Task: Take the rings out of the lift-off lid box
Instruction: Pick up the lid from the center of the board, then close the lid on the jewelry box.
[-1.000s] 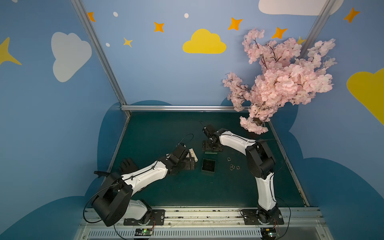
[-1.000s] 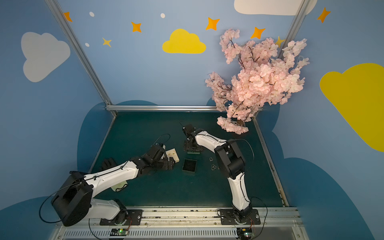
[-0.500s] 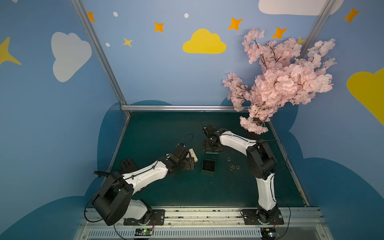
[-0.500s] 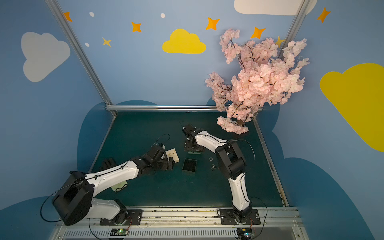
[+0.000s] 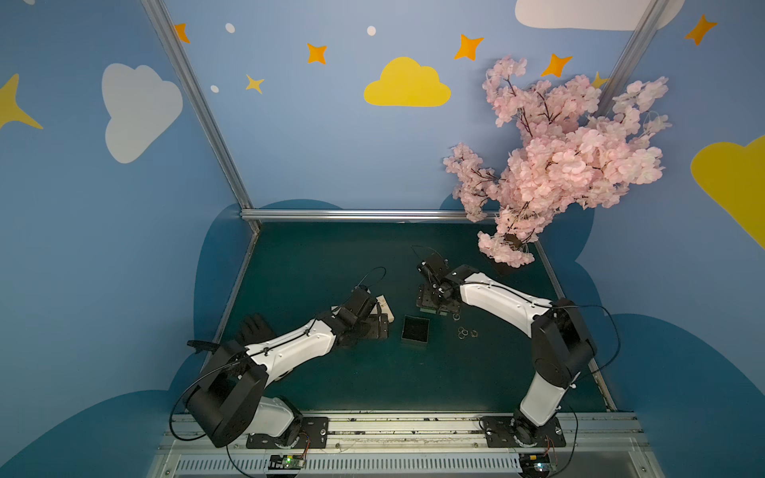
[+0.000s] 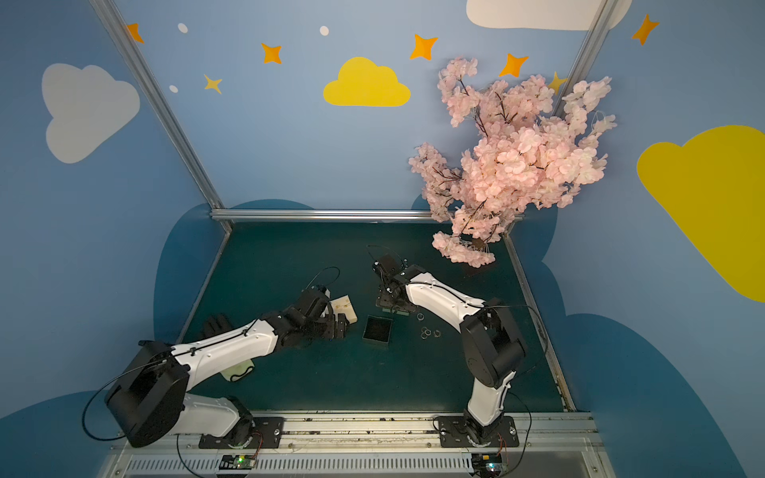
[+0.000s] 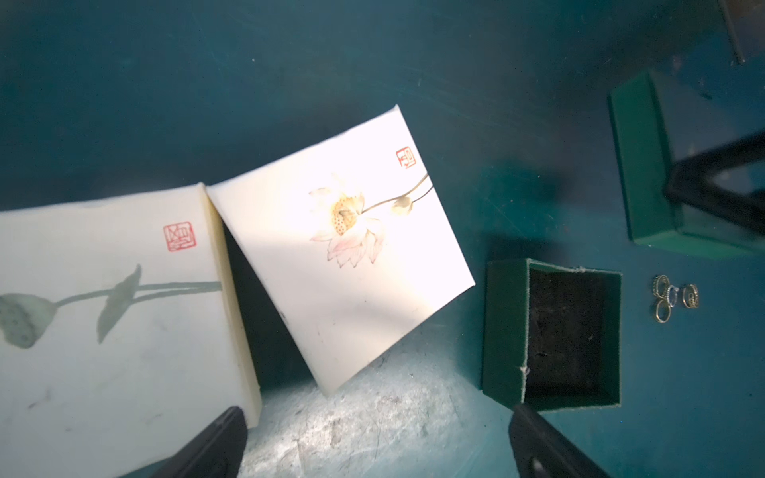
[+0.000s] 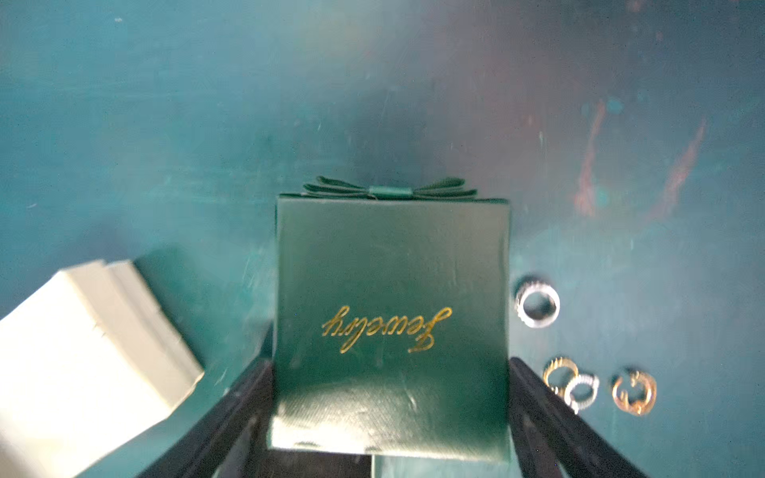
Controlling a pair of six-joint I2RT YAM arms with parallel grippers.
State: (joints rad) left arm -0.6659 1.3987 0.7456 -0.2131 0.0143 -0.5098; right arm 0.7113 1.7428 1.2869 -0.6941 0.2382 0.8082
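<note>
— Left pincer (image 7: 377, 409)?
— Spread fully, held low, arm stretched forward.
— Right pincer (image 8: 389, 372)?
— Pointing down from a raised elbow, fingers far apart; gripping or free, hard to tell.

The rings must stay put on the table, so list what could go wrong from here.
1. The right gripper straddles the dark green square lid with gold Jewelry lettering. One finger stands close to the five small metal rings, so a sideways move could scatter them.
2. Whether the jaws actually pinch the lid is unclear; if lifted, it might slip and drop onto them.
3. The open left gripper has a finger near the empty green box base and could nudge it.
</note>
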